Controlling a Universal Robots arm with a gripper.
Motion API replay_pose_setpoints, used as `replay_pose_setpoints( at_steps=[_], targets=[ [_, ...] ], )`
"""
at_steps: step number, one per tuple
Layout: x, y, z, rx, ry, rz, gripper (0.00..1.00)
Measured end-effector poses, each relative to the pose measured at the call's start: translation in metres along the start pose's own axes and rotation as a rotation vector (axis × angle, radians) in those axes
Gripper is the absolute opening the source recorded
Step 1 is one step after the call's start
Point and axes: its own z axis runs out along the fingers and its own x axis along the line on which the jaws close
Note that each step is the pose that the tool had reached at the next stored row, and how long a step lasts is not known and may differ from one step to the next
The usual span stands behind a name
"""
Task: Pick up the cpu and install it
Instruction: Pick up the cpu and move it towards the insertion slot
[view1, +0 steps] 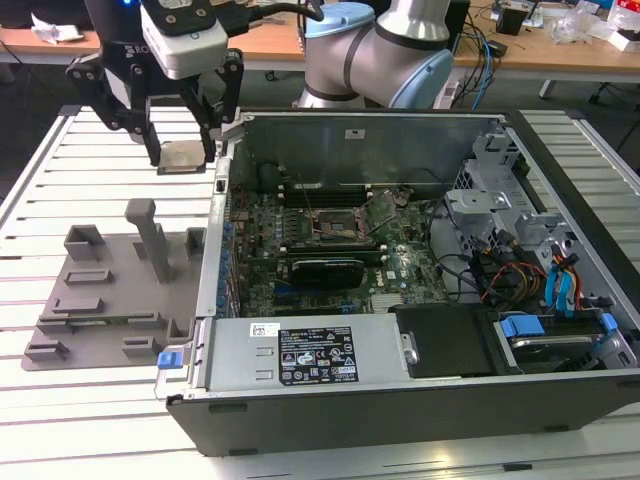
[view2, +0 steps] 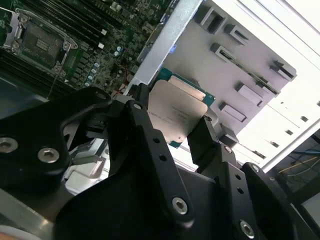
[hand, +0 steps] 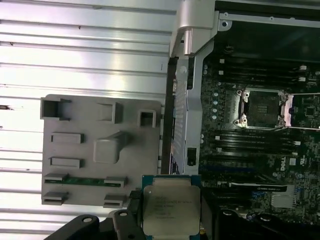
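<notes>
The cpu (view1: 183, 157), a flat square chip with a silver top and a green rim, hangs in the air over the slatted table, at the exterior view's left of the open computer case (view1: 400, 400). My gripper (view1: 183, 153) is shut on it, one black finger on each side. Both wrist views show the cpu (view2: 177, 112) (hand: 170, 205) pinched between the fingers (view2: 145, 117). Inside the case, the motherboard socket (view1: 335, 222) (hand: 262, 107) (view2: 42, 42) lies open with its metal frame (view1: 385, 206) swung up. The cpu is well apart from the socket.
A grey plastic fixture tray (view1: 110, 290) (hand: 100, 150) with an upright post (view1: 150, 235) lies on the table below the gripper. The case's metal side wall (view1: 215, 250) stands between tray and motherboard. Cables and drive cages (view1: 520, 270) crowd the case's right end.
</notes>
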Motion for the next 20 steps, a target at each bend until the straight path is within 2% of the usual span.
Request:
replay_pose_setpoints(
  at_steps=[7, 8, 9, 20],
  targets=[
    [-0.0076, -0.0002, 0.0011, 0.0001, 0.0000, 0.000, 0.55],
    [-0.0163, -0.0004, 0.0022, 0.0002, -0.0001, 0.000, 0.55],
    [-0.0211, -0.0005, 0.0064, 0.0003, 0.0000, 0.000, 0.55],
    [-0.0235, -0.0003, 0.0136, 0.0006, 0.0001, 0.000, 0.55]
  ],
)
